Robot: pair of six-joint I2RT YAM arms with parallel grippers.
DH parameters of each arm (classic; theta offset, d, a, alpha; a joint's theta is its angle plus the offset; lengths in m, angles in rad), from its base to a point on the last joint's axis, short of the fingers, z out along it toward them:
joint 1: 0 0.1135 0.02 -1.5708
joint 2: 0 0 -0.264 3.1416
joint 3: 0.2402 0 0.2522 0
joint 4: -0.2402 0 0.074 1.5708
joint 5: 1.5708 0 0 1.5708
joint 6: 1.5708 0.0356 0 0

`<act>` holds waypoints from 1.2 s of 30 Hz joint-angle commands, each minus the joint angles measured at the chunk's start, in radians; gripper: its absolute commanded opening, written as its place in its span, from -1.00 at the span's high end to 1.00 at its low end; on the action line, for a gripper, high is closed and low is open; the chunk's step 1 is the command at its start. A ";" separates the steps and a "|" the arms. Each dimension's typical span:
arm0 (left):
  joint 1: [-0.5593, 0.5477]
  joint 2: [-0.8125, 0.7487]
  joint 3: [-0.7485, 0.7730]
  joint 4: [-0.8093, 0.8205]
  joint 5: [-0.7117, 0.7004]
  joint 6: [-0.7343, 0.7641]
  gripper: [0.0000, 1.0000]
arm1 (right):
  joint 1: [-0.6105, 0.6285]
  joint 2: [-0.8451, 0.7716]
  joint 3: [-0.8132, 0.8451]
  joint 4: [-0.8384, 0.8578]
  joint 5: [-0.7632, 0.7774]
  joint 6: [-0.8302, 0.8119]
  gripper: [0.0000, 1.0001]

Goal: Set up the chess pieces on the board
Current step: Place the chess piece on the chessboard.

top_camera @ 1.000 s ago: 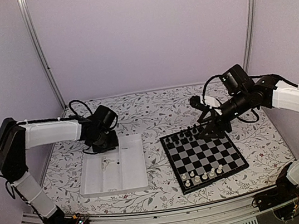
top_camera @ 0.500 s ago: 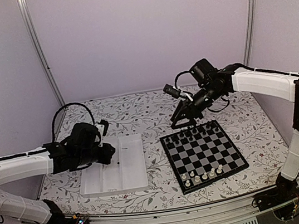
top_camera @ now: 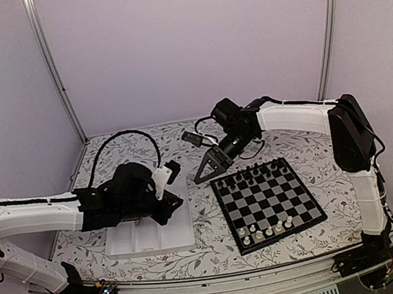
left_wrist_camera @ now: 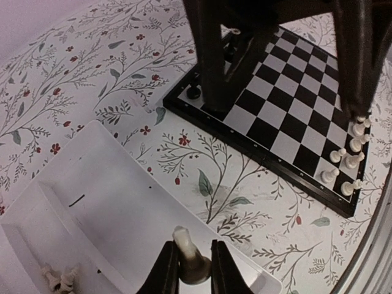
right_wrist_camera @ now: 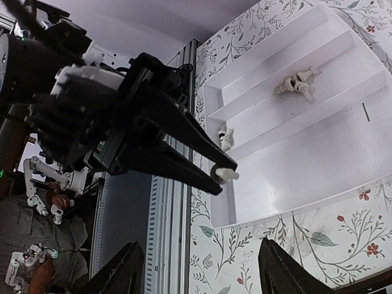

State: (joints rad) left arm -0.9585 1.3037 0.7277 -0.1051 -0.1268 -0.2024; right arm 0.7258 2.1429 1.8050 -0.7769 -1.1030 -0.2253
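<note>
My left gripper (top_camera: 176, 202) is shut on a cream-white chess piece (left_wrist_camera: 191, 260) and holds it above the right side of the white tray (left_wrist_camera: 92, 196). The right wrist view shows the same piece (right_wrist_camera: 224, 174) between the left fingers. My right gripper (top_camera: 206, 172) is open and empty, left of the board's far left corner. The board (top_camera: 265, 197) has black pieces (top_camera: 249, 176) along its far edge and white pieces (top_camera: 268, 229) along its near edge. Both also show in the left wrist view, the board (left_wrist_camera: 294, 104) and the white pieces (left_wrist_camera: 346, 165).
The white compartment tray (top_camera: 149, 237) lies left of the board and holds a few loose white pieces (right_wrist_camera: 297, 82). The right arm's fingers hang over the board's far left corner in the left wrist view. A metal rail runs along the table's near edge.
My left gripper has moved right from the tray's far end to its right side, carrying the white piece. My right arm has swung left from the board's far right to beyond its left corner.
</note>
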 commanded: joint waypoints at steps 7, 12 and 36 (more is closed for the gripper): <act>-0.125 0.149 0.160 -0.002 -0.053 0.091 0.77 | 0.034 0.063 0.011 -0.027 -0.105 0.047 -0.25; -0.148 0.176 0.185 -0.002 -0.073 0.100 0.77 | 0.036 0.070 -0.008 -0.011 -0.132 0.062 -0.02; -0.180 0.184 0.208 -0.005 -0.156 0.098 0.79 | 0.045 0.051 -0.060 0.008 -0.075 0.081 0.28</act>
State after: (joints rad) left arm -1.1175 1.4815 0.9043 -0.1219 -0.2741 -0.1120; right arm 0.7612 2.1948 1.7527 -0.7845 -1.1873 -0.1459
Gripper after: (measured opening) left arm 0.159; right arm 0.362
